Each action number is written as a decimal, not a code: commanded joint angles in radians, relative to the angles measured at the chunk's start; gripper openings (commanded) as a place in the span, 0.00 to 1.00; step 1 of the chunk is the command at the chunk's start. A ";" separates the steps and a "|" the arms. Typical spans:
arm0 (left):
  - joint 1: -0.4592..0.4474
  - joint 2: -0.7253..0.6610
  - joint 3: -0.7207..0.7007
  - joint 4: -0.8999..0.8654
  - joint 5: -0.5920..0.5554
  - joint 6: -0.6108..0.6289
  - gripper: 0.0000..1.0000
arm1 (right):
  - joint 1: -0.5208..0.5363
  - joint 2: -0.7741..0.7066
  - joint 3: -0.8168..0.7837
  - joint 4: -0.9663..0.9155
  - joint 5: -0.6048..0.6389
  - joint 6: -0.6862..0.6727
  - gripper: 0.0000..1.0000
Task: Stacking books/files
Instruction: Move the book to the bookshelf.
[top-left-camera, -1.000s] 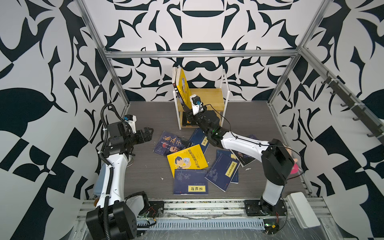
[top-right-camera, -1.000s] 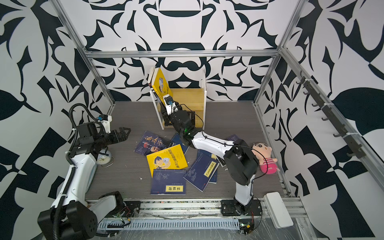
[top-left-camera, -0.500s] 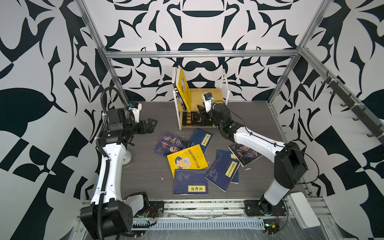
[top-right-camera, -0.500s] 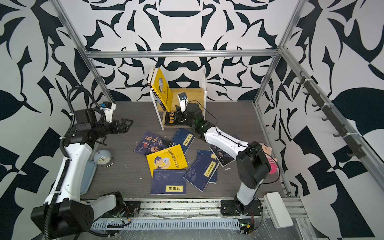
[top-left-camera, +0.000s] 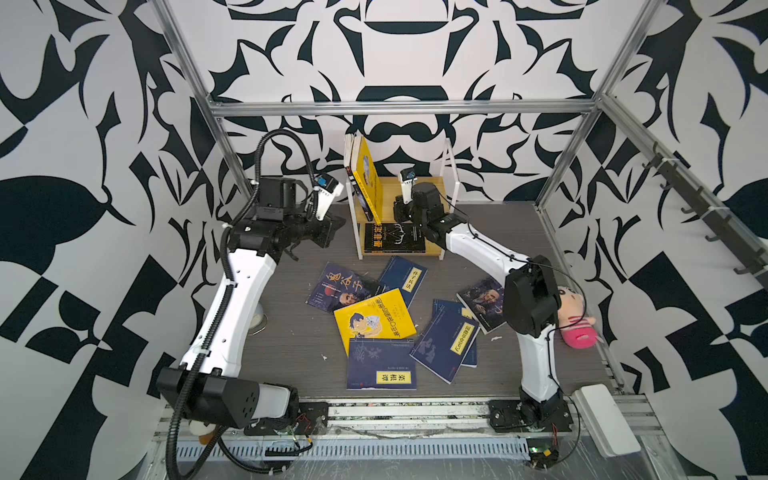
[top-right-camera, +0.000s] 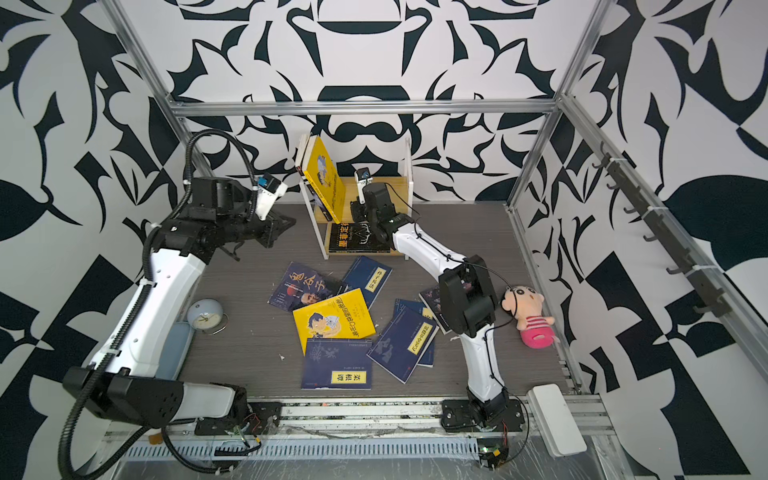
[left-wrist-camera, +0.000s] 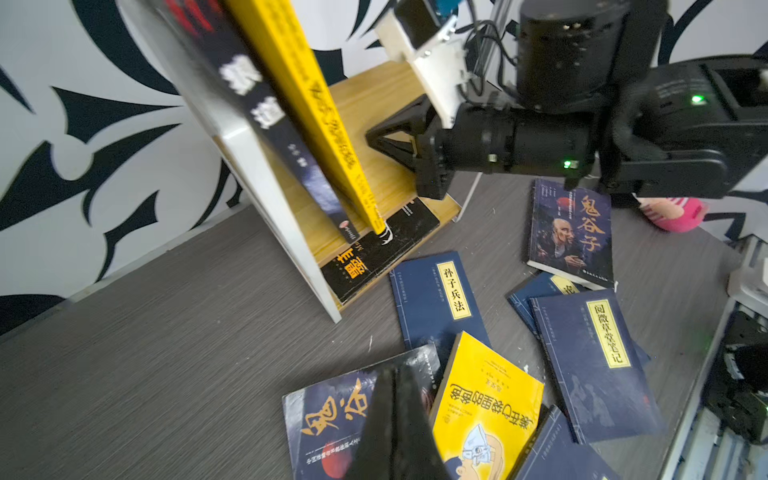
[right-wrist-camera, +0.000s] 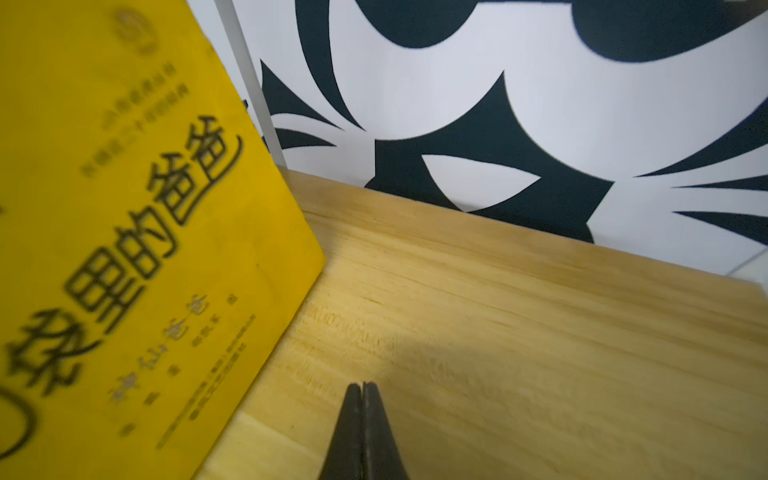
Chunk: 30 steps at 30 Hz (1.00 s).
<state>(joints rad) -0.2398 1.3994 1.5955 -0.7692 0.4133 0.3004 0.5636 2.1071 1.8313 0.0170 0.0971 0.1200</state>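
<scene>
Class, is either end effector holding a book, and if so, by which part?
Neither holds anything. The left end effector is shut on nothing; the right end effector is shut, empty, over the wooden shelf beside the leaning yellow book.

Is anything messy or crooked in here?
Yes. The loose books lie scattered and overlapping on the table, not stacked. In the wooden rack a black book lies flat, and a yellow book leans tilted.

鬼谷子 on purple-blue book (left-wrist-camera: 571, 232), 孙子兵法 on navy book (left-wrist-camera: 436, 307); 阅微草堂笔记 on second navy book (left-wrist-camera: 594, 365)
</scene>
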 joint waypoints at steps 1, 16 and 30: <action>-0.072 0.045 0.044 -0.058 -0.066 0.060 0.00 | -0.011 0.015 0.083 -0.019 -0.032 0.039 0.00; -0.136 0.227 0.180 0.078 -0.290 0.006 0.00 | -0.018 0.157 0.254 -0.057 -0.140 0.093 0.00; -0.138 0.267 0.233 0.087 -0.322 -0.061 0.00 | 0.005 0.230 0.380 -0.092 -0.131 0.127 0.00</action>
<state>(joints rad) -0.3779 1.6463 1.7924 -0.6823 0.1219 0.2687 0.5598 2.3348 2.1738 -0.0528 -0.0376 0.2218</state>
